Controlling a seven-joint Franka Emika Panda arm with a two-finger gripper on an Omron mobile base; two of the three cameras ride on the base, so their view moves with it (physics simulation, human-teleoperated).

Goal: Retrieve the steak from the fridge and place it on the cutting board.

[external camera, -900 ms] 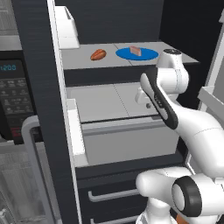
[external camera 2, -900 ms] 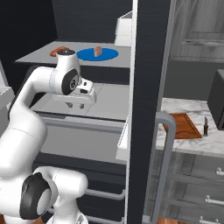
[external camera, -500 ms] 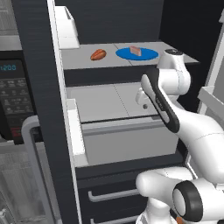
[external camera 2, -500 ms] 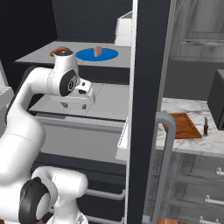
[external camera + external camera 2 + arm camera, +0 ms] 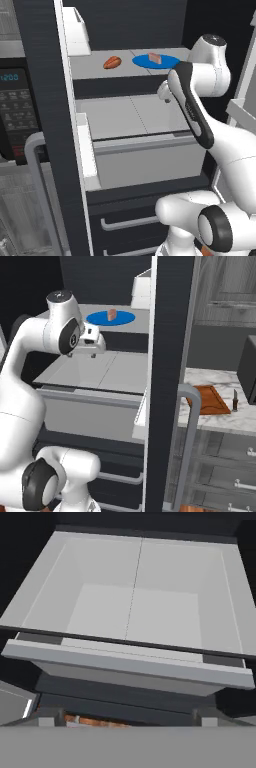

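Pincer point(image 5: 84, 354) risen (jaws apart), steak point(image 5: 113, 314) beyond

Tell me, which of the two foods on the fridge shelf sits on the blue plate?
The steak, the small pinkish-red slab, sits on the blue plate. The orange-brown oval food lies bare on the grey shelf, to the plate's left.

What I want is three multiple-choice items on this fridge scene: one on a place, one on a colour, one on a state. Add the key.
1. The steak lies: A on the counter; B on the plate; C in a door bin.
2. The plate is: A white; B green; C blue.
3. The fridge drawer is: A pulled out; B shut; C removed.
Key: B, the slab sits on the plate on the shelf; C, its rim shows blue; B, its inside shows only through the clear shelf above.
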